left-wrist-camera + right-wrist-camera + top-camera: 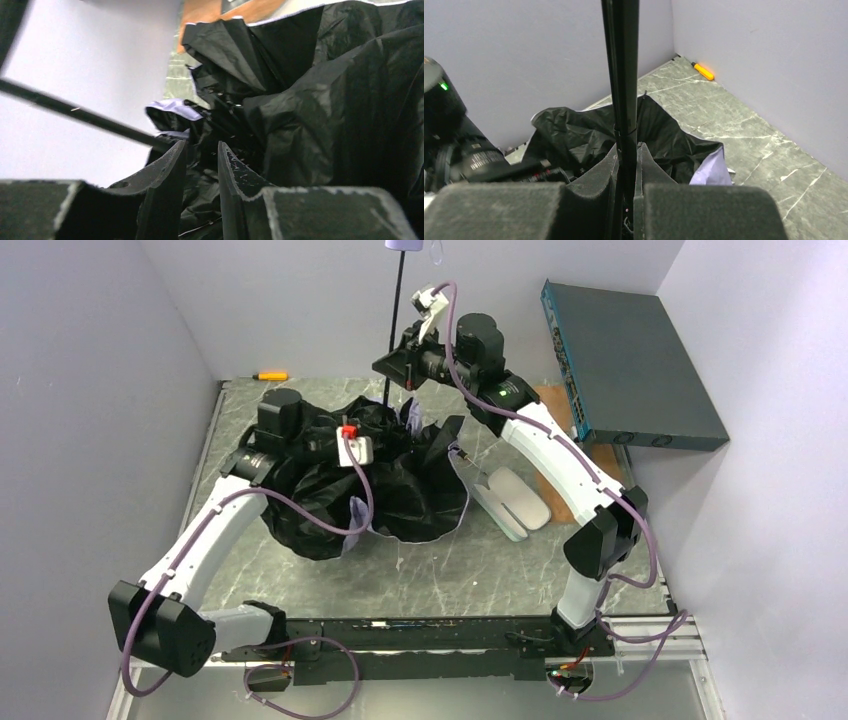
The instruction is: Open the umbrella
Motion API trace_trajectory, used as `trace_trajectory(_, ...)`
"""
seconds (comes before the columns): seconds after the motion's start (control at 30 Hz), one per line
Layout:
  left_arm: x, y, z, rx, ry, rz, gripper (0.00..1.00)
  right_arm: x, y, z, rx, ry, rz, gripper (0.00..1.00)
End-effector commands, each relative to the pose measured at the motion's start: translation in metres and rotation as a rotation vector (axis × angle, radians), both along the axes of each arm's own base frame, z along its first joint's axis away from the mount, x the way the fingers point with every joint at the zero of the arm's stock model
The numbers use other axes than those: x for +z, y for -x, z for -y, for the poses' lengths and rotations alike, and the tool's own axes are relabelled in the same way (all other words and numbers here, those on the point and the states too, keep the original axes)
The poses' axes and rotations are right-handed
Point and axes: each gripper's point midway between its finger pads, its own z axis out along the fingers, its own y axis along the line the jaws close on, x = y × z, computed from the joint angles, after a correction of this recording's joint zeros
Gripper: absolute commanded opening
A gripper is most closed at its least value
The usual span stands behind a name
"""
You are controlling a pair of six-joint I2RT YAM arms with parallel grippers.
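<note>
The umbrella's canopy is held crumpled above the table, black lining up, with a lavender edge showing. Its thin black shaft rises upright to the lavender handle at the top edge. My right gripper is shut on the shaft above the canopy. My left gripper is sunk in the canopy folds by the shaft's base. In the left wrist view the jaws stand a narrow gap apart with black fabric and a rib between them; the shaft ends at the left fingertip.
A pale mint-green oval case lies right of the canopy, under the right arm. A blue-grey box leans at the back right. An orange-handled tool lies at the back left wall, also in the right wrist view.
</note>
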Motion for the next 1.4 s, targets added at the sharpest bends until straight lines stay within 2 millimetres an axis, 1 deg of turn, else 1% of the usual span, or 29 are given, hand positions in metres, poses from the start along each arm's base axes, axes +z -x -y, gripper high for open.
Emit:
trace_trajectory(0.0,-0.037,0.018,0.011,-0.093,-0.092,-0.021,0.33,0.071,0.007,0.006,-0.035,-0.131,0.133,0.0)
trace_trajectory(0.13,-0.082,0.05,0.013,-0.176,-0.181,-0.096,0.32,0.084,0.0,0.008,-0.076,-0.158,0.153,0.0)
trace_trajectory(0.27,-0.111,0.072,0.005,-0.209,-0.222,-0.156,0.32,0.092,-0.008,0.013,-0.124,-0.17,0.174,0.0)
trace_trajectory(0.33,-0.122,0.081,0.001,-0.222,-0.242,-0.178,0.32,0.094,-0.013,0.016,-0.154,-0.166,0.184,0.0)
trace_trajectory(0.4,-0.13,0.092,-0.002,-0.237,-0.258,-0.197,0.34,0.094,-0.02,0.021,-0.205,-0.163,0.189,0.0)
trace_trajectory(0.47,-0.129,0.101,-0.003,-0.25,-0.254,-0.201,0.4,0.095,-0.027,0.026,-0.261,-0.157,0.199,0.0)
trace_trajectory(0.5,-0.12,0.105,-0.002,-0.252,-0.235,-0.196,0.44,0.093,-0.029,0.028,-0.285,-0.145,0.207,0.0)
trace_trajectory(0.53,-0.098,0.104,0.001,-0.243,-0.191,-0.164,0.55,0.091,-0.029,0.028,-0.302,-0.134,0.204,0.0)
trace_trajectory(0.57,-0.076,0.104,0.004,-0.222,-0.137,-0.157,0.61,0.091,-0.029,0.028,-0.317,-0.127,0.205,0.0)
trace_trajectory(0.6,-0.046,0.096,0.009,-0.192,-0.066,-0.102,0.64,0.087,-0.027,0.027,-0.329,-0.113,0.206,0.0)
trace_trajectory(0.67,0.001,0.088,0.012,-0.138,0.036,-0.045,0.67,0.08,-0.022,0.024,-0.348,-0.086,0.205,0.0)
trace_trajectory(0.73,0.032,0.084,0.013,-0.122,0.073,0.009,0.67,0.07,-0.021,0.021,-0.376,-0.06,0.187,0.0)
trace_trajectory(0.8,0.049,0.077,0.015,-0.108,0.097,0.031,0.66,0.066,-0.019,0.02,-0.415,-0.047,0.173,0.0)
trace_trajectory(0.83,0.051,0.072,0.017,-0.103,0.094,0.039,0.62,0.066,-0.018,0.02,-0.43,-0.045,0.169,0.0)
trace_trajectory(0.87,0.048,0.067,0.02,-0.086,0.071,0.052,0.56,0.064,-0.017,0.019,-0.442,-0.045,0.162,0.0)
trace_trajectory(0.9,0.043,0.054,0.021,-0.021,0.032,0.079,0.51,0.063,-0.016,0.018,-0.451,-0.045,0.157,0.0)
trace_trajectory(0.97,0.036,0.034,0.025,0.068,-0.001,0.12,0.44,0.065,-0.016,0.02,-0.484,-0.057,0.147,0.0)
trace_trajectory(1.0,0.036,0.026,0.027,0.105,-0.003,0.135,0.42,0.066,-0.015,0.02,-0.493,-0.069,0.141,0.0)
trace_trajectory(1.03,0.031,0.019,0.029,0.13,-0.015,0.139,0.41,0.068,-0.014,0.021,-0.502,-0.08,0.136,0.0)
trace_trajectory(1.17,0.017,0.002,0.034,0.196,-0.055,0.185,0.37,0.074,-0.007,0.018,-0.503,-0.114,0.126,0.0)
trace_trajectory(1.23,0.005,-0.008,0.036,0.227,-0.092,0.208,0.36,0.077,-0.003,0.014,-0.495,-0.124,0.123,0.0)
trace_trajectory(1.37,-0.013,-0.031,0.034,0.322,-0.123,0.23,0.35,0.082,0.006,0.009,-0.467,-0.137,0.118,0.0)
